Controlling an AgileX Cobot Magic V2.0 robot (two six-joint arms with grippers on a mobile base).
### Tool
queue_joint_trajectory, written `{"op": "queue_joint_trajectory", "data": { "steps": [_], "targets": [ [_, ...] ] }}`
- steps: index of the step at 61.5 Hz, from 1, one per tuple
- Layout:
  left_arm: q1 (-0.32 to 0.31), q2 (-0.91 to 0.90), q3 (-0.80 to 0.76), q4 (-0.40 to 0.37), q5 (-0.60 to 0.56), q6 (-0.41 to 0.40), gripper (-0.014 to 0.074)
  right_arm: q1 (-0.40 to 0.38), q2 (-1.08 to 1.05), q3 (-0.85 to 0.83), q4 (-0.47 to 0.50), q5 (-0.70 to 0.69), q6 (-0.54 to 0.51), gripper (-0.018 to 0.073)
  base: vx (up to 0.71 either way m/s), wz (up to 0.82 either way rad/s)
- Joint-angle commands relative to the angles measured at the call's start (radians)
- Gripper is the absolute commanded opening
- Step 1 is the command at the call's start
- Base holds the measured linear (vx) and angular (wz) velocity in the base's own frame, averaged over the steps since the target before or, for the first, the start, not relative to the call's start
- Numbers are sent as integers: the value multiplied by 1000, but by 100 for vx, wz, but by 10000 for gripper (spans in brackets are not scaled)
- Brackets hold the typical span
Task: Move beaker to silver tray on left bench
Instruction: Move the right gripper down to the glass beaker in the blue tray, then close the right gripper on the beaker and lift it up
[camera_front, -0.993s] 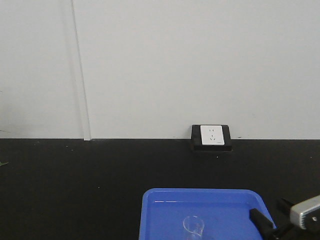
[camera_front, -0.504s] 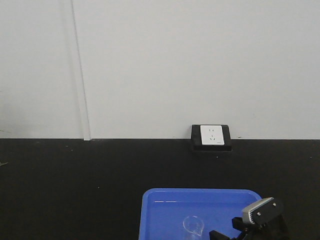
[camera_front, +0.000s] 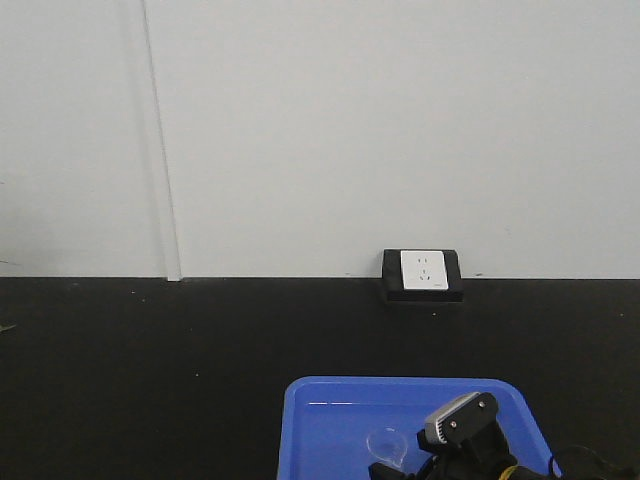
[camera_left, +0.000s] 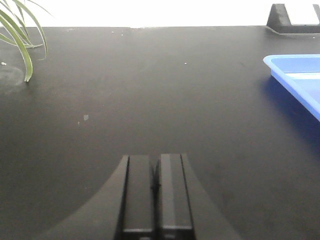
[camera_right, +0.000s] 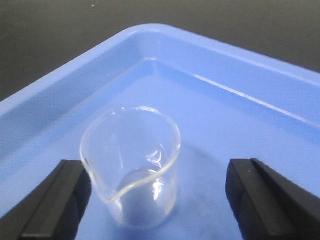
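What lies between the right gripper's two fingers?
The beaker, upright on the blue tray, close beside one finger of the open right gripper; the right wrist view shows it.

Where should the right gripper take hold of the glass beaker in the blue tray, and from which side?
Grip the beaker by its straight wall below the rim. It stands upright in the blue tray between the right gripper's open fingers, pouring lip facing the wrist, so coming in level from that side should put the pads on smooth glass.

Right hand (camera_right: 157, 182): matte black fingers (camera_right: 55, 200), silver-grey wrist block (camera_front: 458, 418), screws. Left hand (camera_left: 155, 167): flat black fingers.
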Motion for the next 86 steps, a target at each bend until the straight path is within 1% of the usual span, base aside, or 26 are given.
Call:
{"op": "queue_joint_trajectory", "data": {
  "steps": [1, 16, 28, 42, 50, 55, 60, 64, 72, 76, 82, 86],
  "targets": [
    [2, -7, 18, -5, -84, 0, 1, 8, -9, -60, 17, -74, 24, 598, 0, 0],
    [2, -7, 18, -5, -84, 0, 1, 46, 70, -148, 18, -76, 36, 589, 0, 0],
    [2, -7, 18, -5, -84, 0, 1, 48, 102, -184, 19, -74, 36, 588, 0, 0],
    [2, -7, 18, -5, -84, 0, 1, 47, 102, -183, 18, -31, 37, 520, 0, 0],
    [2, -7, 18, -5, -84, 0, 1, 47, 98, -183, 18, -24, 53, 438, 0, 0],
    [2, -7, 18, -5, -84, 0, 1, 48, 74, -182, 8, -21, 128, 379, 0, 0],
    [2, -7, 18, -5, -84, 0, 1, 48, 27, -182, -34, -19, 197, 295, 0, 0],
    [2, -7, 18, -5, -84, 0, 1, 48, -14, -182, -59, -12, 227, 234, 0, 0],
    [2, -7, 18, -5, -84, 0, 1, 48, -154, -185, -150, 23, 298, 95, 0, 0],
    [2, -7, 18, -5, -84, 0, 1, 48, -222, -194, -194, 44, 344, 44, 0, 0],
    [2, -7, 18, -5, -84, 0, 1, 53, -312, -218, -264, 55, 427, -18, 0, 0],
    [2, -7, 18, -5, -84, 0, 1, 71, -368, -243, -328, 77, 480, -16, 0, 0]
  ]
}}
